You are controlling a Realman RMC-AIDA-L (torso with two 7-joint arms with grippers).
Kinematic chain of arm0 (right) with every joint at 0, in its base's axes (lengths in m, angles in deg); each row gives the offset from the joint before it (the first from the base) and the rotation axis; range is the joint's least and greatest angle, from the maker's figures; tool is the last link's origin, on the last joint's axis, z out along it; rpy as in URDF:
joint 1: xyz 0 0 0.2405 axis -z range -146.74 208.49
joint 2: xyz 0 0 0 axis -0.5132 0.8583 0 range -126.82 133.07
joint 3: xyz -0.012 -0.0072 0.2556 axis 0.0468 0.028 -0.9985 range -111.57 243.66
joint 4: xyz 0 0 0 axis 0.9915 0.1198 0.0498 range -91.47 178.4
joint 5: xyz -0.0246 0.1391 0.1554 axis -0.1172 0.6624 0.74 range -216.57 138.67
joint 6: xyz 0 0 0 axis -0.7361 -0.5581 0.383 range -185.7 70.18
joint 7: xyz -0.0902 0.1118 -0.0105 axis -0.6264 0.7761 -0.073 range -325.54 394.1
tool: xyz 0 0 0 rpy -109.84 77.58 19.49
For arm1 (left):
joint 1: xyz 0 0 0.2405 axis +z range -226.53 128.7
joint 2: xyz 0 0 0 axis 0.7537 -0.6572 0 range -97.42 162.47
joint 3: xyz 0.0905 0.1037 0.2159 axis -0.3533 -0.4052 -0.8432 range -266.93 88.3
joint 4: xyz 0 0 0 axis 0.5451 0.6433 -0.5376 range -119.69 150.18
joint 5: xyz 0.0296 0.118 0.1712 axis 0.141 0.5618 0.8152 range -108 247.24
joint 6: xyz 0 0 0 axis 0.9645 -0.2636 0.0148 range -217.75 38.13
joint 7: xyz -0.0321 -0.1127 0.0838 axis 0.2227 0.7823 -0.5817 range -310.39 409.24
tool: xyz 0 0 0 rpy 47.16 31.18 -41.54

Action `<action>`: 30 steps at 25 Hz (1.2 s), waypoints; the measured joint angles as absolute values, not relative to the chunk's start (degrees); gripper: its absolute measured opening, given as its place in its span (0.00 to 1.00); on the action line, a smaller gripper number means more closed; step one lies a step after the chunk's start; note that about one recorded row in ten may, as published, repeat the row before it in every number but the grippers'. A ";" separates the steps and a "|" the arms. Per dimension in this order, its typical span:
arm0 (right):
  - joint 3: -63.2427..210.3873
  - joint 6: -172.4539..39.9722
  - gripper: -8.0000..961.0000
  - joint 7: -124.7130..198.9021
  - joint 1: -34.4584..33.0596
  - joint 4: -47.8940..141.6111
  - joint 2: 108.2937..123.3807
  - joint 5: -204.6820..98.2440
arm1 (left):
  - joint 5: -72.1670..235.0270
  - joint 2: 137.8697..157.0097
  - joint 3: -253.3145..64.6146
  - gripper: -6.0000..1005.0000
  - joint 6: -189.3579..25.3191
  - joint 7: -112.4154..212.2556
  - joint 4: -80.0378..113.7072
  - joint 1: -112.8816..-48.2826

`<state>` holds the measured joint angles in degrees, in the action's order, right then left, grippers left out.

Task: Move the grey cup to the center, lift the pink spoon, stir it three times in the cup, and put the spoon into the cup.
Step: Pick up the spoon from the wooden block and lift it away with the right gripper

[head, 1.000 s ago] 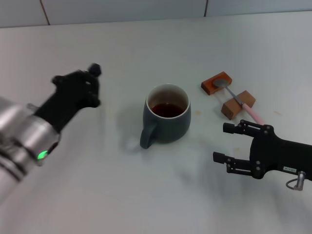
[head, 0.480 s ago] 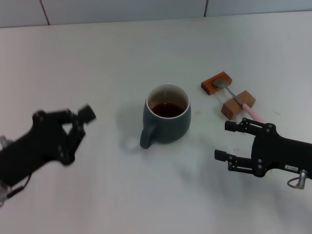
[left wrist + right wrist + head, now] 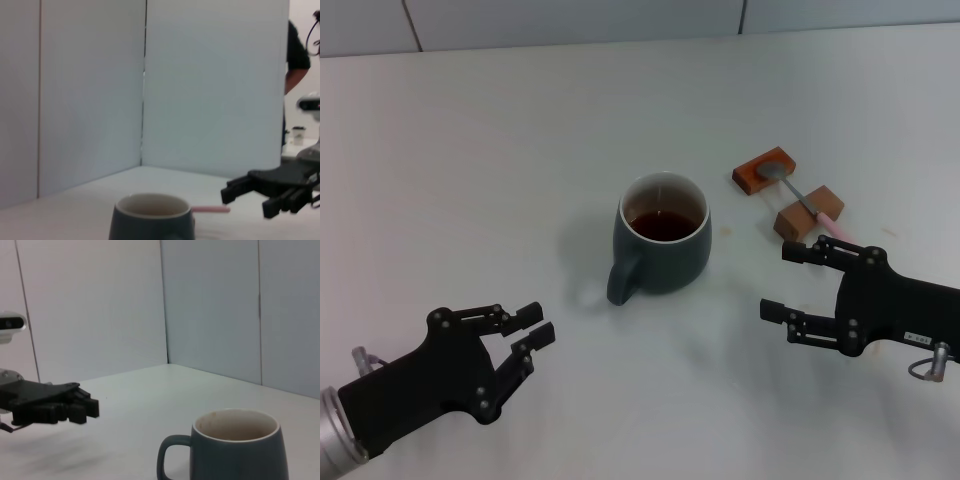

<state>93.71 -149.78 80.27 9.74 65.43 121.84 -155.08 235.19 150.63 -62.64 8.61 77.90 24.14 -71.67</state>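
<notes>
The grey cup point(image 3: 660, 245) stands mid-table with dark liquid inside and its handle toward the front left. It also shows in the left wrist view point(image 3: 152, 217) and the right wrist view point(image 3: 235, 445). The pink spoon point(image 3: 808, 202) lies across two brown wooden blocks to the cup's right; its pink handle shows in the left wrist view point(image 3: 210, 209). My right gripper point(image 3: 782, 282) is open and empty, low over the table right of the cup, just in front of the spoon's handle end. My left gripper point(image 3: 532, 325) is nearly closed and empty at the front left, well clear of the cup.
Two brown wooden blocks point(image 3: 765, 170) point(image 3: 808, 214) hold the spoon off the white table point(image 3: 520, 130). A grey panel wall point(image 3: 570, 20) runs along the far edge. A person point(image 3: 296, 55) stands beyond the table in the left wrist view.
My left arm has swung down and back from beside the cup to the front left. My right gripper has edged slightly toward the spoon. Cup and spoon have not moved.
</notes>
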 joint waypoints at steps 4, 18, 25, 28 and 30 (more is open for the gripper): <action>93.72 -149.77 0.79 80.40 9.43 65.44 121.92 -155.06 | 234.85 150.86 -62.29 0.17 6.67 77.45 23.70 -71.65; 93.47 -149.77 0.79 80.59 8.94 65.28 122.04 -155.05 | 234.83 151.00 -62.69 0.58 3.55 77.28 22.82 -72.19; 93.31 -149.80 0.79 80.60 8.90 65.01 122.05 -155.05 | 235.12 150.94 -63.54 0.81 3.07 77.28 22.03 -72.17; 93.28 -149.84 0.79 80.59 8.90 64.99 122.11 -155.05 | 235.13 150.92 -64.14 0.81 2.50 77.28 22.01 -72.22; 93.20 -149.86 0.79 80.59 8.90 64.95 122.13 -155.05 | 235.12 150.91 -64.30 0.81 2.25 77.28 22.01 -72.22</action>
<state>93.20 -149.86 80.59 8.90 64.95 122.13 -155.05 235.12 150.91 -64.30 2.25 77.28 22.01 -72.22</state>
